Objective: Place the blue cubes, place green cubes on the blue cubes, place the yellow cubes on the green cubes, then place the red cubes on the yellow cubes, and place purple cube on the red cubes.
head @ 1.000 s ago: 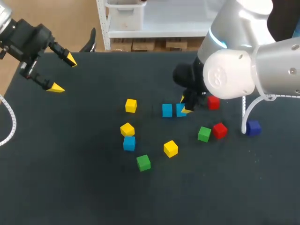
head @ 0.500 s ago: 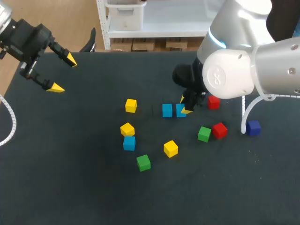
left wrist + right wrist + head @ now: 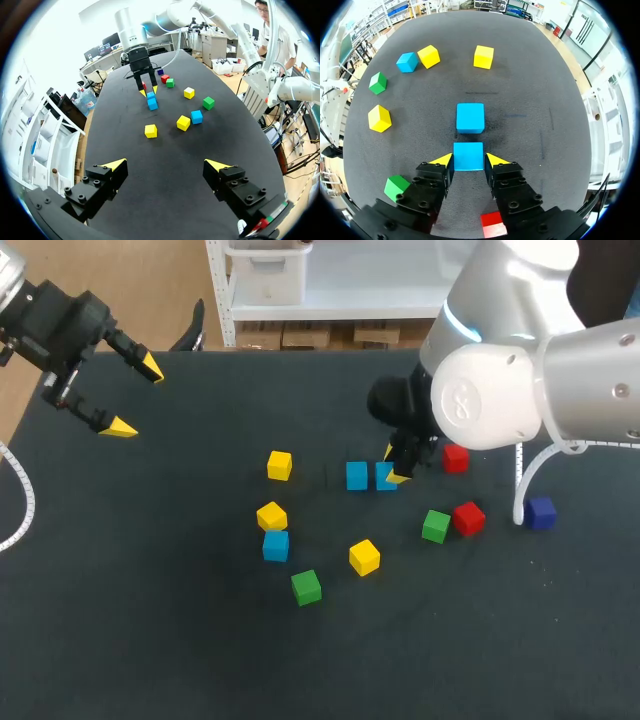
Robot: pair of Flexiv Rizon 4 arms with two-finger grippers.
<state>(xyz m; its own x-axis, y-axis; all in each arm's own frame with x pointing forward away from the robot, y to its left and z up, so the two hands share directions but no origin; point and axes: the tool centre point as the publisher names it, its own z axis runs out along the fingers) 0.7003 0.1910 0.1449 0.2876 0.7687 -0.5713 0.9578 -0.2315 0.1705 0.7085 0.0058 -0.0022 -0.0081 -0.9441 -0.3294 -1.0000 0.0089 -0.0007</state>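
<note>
handling first: the blue cube (image 3: 383,477) looks small, rigid and light, likely wood or hard plastic, so no crush risk, but the faces look smooth, so it could slip or twist if you pinch it off-centre. take it on two opposite flat faces, about mid-height and square on, never across the corners. as a base block it has to sit flat, or whatever you stack on it will lean

looks: bright sky-blue, sharp edges, plain faces, lying flat on the dark desk (image 3: 150,620) right of centre. a second blue cube (image 3: 356,476) sits just left of it with a thin gap, off the pinch line, so it shouldn't get bumped. the third blue cube (image 3: 275,545) is well apart to the near left, just beside a yellow cube (image 3: 271,515)

the right end effector (image 3: 469,159) is down at desk level with the blue cube inside it. cannot tell whether it's truly clamped or only bracketed

the left end effector (image 3: 166,165) is spread wide with nothing in it, over the far left desk edge, well away from all the cubes

no stack yet by my read: the greens, yellows, reds and the purple cube (image 3: 540,512) at far right all lie loose on the desk
</note>
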